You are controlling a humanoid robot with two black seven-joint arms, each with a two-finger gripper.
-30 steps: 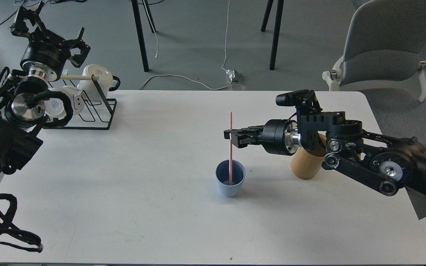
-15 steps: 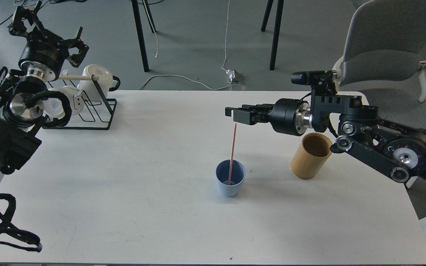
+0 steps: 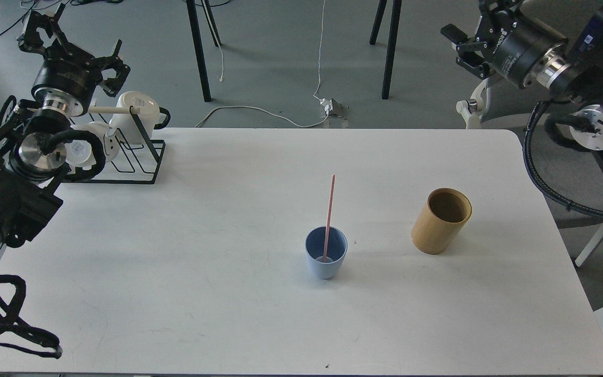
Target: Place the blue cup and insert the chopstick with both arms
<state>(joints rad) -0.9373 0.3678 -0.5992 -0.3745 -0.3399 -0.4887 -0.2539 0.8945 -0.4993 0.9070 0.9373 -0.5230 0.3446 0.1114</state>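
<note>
Chopstick sitting in the blue cup, leaning a bit to the right.

Cup's standing upright mid-table, with the tan holder off to its right, not touching. I'm holding my right gripper up past the table's far right corner and my left gripper above the mug rack, both holding nothing. Left fingers are looking spread; can't tell on the right.
</note>
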